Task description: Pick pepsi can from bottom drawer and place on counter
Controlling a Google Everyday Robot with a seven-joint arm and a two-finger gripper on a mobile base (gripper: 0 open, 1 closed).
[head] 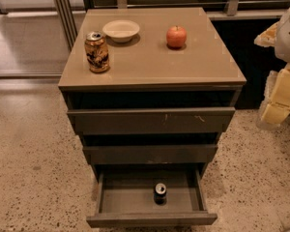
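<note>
Trouble from here is likeliest at the reach into the bottom drawer [111, 197]. The pepsi can [160, 192] stands upright low in the cabinet [150, 121], about midway across the pulled-out drawer and nearer its front wall. The cabinet's two upper drawer fronts sit just above and behind it. A descent too close to the cabinet could catch those fronts or the drawer wall, and an off-centre approach could tip the narrow can. On the cabinet's worktop [183, 62], a gold can [96, 51], a bowl [121, 30] and an apple [176, 36] crowd the back and left, so a careless set-down could knock one. The end effector [280, 88] hangs off the cabinet's right side, higher than the worktop, apparently touching and holding nothing. It is open.
</note>
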